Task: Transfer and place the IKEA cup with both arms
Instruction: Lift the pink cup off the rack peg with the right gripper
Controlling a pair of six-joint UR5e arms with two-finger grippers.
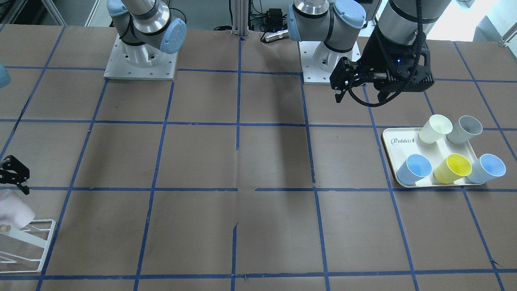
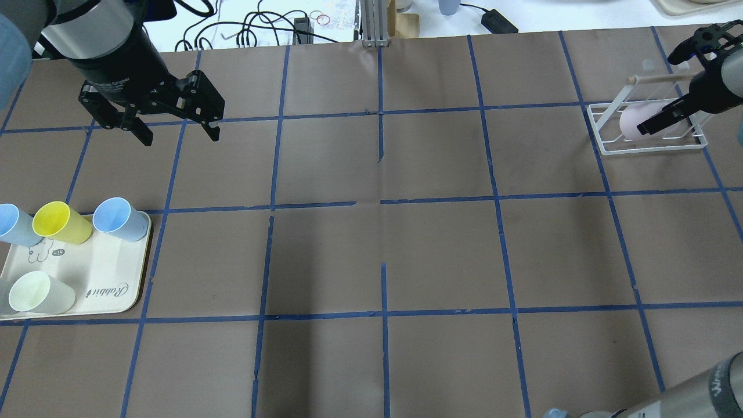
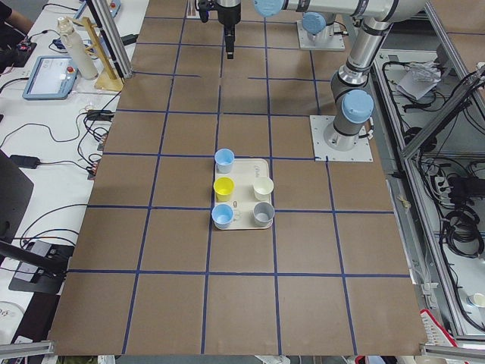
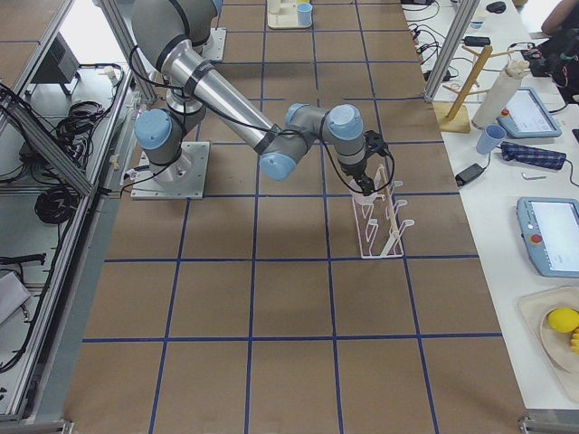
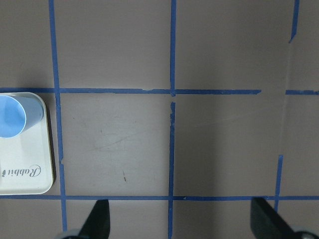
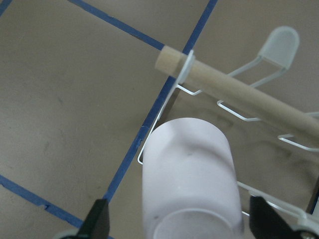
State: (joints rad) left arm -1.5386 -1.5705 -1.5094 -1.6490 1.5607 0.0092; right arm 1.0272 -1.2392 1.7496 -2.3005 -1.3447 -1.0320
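The pale pink IKEA cup (image 2: 630,121) rests on its side in the white wire rack (image 2: 603,139) at the table's far right, under the rack's wooden bar (image 6: 239,89). My right gripper (image 2: 667,87) is open around the cup. In the right wrist view the cup (image 6: 189,174) lies between the two fingertips (image 6: 99,219) with a gap on each side. In the front view the cup (image 1: 14,208) is cut off by the left edge. My left gripper (image 2: 180,136) is open and empty, held above the table beyond the tray.
A cream tray (image 2: 116,296) marked "Rabbit" at the left holds a yellow cup (image 2: 58,222), two blue cups (image 2: 119,219), a cream-white cup (image 2: 38,293) and a grey cup (image 1: 466,129). Brown table with blue tape grid lies between tray and rack.
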